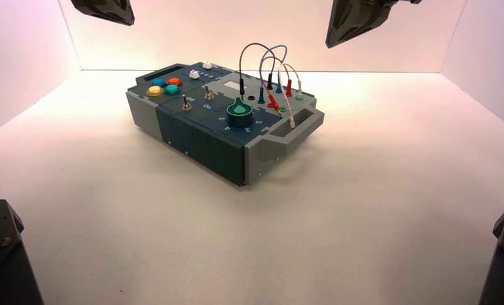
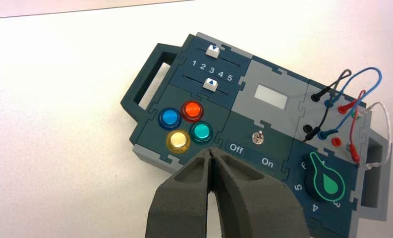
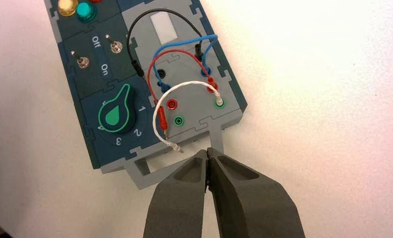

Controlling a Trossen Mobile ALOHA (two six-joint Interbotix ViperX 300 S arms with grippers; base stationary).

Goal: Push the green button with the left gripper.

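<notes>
Left gripper [image 2: 212, 152]: we are seeing it nearest in the left wrist view, its two fingers pressed together tip to tip, holding nothing, hanging above the box's near edge, just short of the button cluster. In the high view it is showing only at the top left [image 1: 106, 9], well above the box.

Green button [image 2: 201, 131]: we are finding it in the cluster of four at the box's left end, beside the yellow button [image 2: 177, 141], with the red button [image 2: 192, 110] and blue button [image 2: 169, 118] behind. In the high view it is sitting at [image 1: 172, 89].

Handling: we are judging it a hard, glossy dome on a spring, stiff to the touch and slippery at its sides; nothing here is to be grasped. We are expecting the closed fingertips to serve as one blunt point, coming straight down on the dome's crown, since an off-centre touch could slide toward the yellow or red neighbour.

Box [image 1: 192, 136]: we are judging it light enough to shift under a slanted push, so a vertical press is looking safer.

Toggle switch [image 2: 257, 137]: standing just past the green button, by the "Off" and "On" lettering; we are keeping clear of it.

Right gripper [image 3: 207, 152]: fingers closed on nothing, idling over the box's wired end, well apart from the buttons.
</notes>
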